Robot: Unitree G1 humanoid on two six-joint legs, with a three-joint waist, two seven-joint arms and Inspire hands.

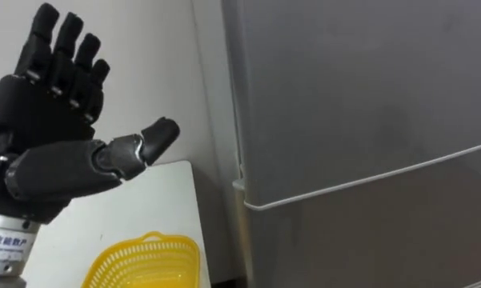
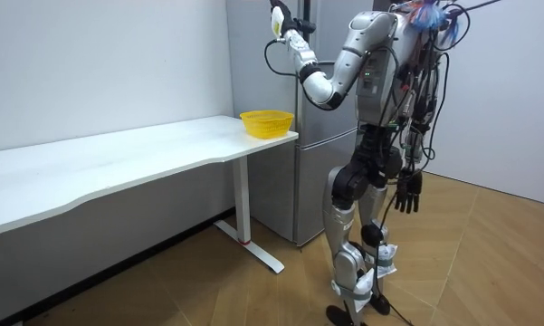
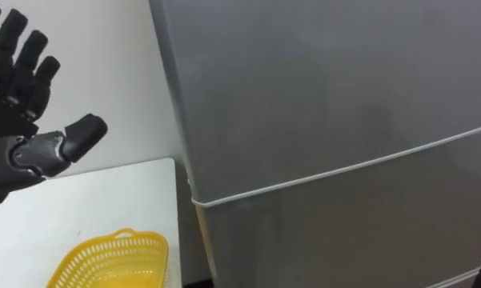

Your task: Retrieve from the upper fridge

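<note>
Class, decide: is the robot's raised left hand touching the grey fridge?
Apart. The left eye view shows bare wall between the thumb of the open left hand and the fridge.

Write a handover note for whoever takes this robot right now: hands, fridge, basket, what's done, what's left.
Left hand: open, empty, raised beside the left edge of the upper fridge door, not touching it.
Right hand: open, hanging at the robot's side.
Upper fridge door: shut. Yellow basket: on the end of the white table next to the fridge.
Done: robot stands at the fridge.
Left: open the upper door, take the item out.
</note>
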